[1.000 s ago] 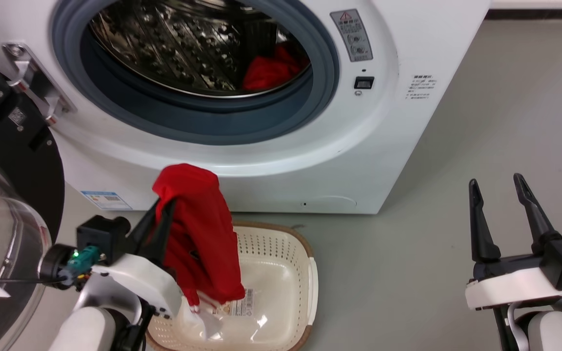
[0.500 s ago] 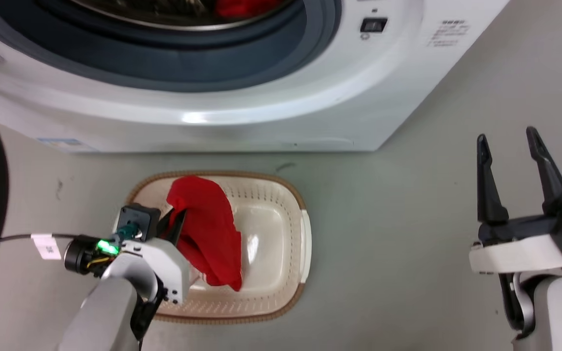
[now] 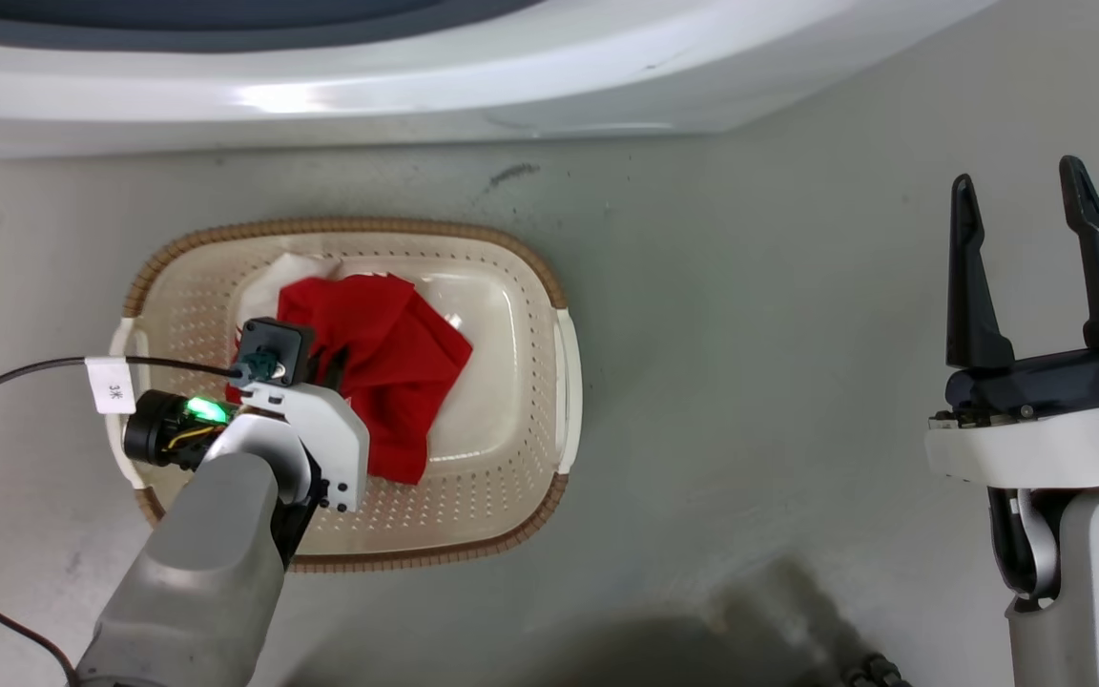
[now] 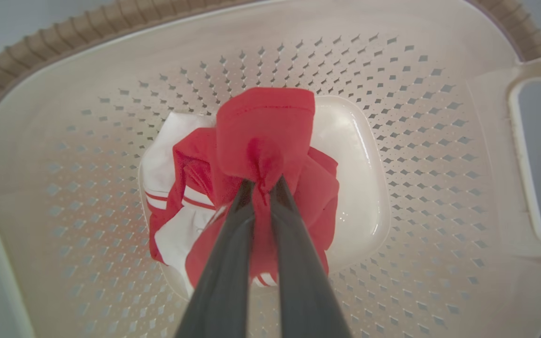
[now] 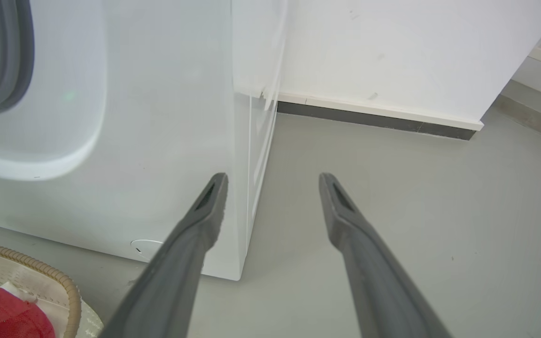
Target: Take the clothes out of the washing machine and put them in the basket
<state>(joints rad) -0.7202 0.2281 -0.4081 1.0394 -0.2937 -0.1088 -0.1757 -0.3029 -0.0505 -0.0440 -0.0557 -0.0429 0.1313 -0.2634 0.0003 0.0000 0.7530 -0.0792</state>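
The left gripper [image 4: 262, 184] points down into the basket [image 3: 521, 286], its two fingers pinched on a fold of a red garment [image 4: 263, 126] with white panels; the rest of the garment lies bunched on the basket's bottom. The basket stands on the grey floor [image 3: 750, 334], on the near side of the washing machine [image 3: 321, 95]. At right, the right gripper [image 3: 1017, 176] is spread and empty, well apart from the basket.

I see a bright red garment [image 3: 392, 348] with white panels and striped trim bunched in the middle of the oval cream basket [image 3: 511, 468], perforated-walled and brown-rimmed, which stands upright near the lower front of the white washing machine [image 3: 416, 91].
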